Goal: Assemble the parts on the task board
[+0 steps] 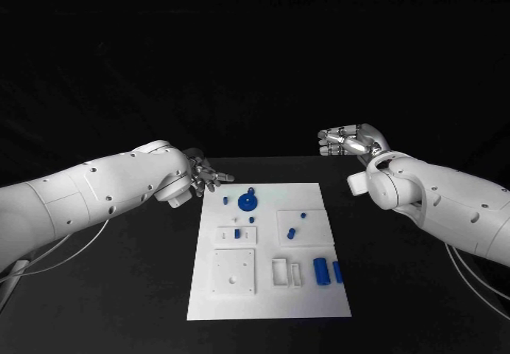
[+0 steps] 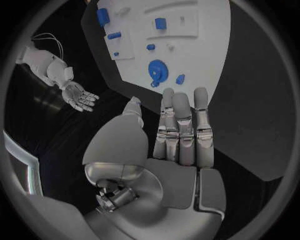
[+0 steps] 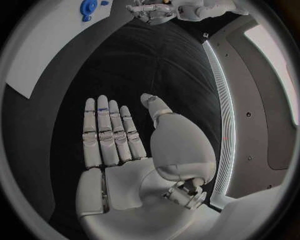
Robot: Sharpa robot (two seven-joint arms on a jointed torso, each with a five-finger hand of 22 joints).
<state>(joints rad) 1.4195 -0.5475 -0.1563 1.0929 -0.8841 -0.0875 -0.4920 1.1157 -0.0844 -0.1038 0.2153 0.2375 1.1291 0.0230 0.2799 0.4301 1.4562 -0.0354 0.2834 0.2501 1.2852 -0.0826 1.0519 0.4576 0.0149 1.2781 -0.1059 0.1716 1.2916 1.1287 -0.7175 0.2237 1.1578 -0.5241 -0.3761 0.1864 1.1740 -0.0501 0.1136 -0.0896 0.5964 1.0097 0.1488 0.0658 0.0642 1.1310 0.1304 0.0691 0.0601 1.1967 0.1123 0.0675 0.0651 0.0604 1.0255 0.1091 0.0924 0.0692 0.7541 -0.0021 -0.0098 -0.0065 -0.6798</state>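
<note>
Table (image 1: 127, 295): plain black, no pattern. Task board (image 1: 266, 302): white, with raised white blocks in the same shade. Parts: blue throughout, including the gear (image 1: 247, 201) near the board's far edge, the small pieces (image 1: 289, 234) at mid-board, and the 2 cylinders (image 1: 321, 270) near the board's right edge. Left hand (image 1: 200, 179): silver on a white arm. Right hand (image 1: 351, 140): silver, white arm.

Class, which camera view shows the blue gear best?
The left wrist view: the gear is large, toothed and unobstructed on the board. The head view shows it smaller; the right wrist view catches it at the rim.
</note>
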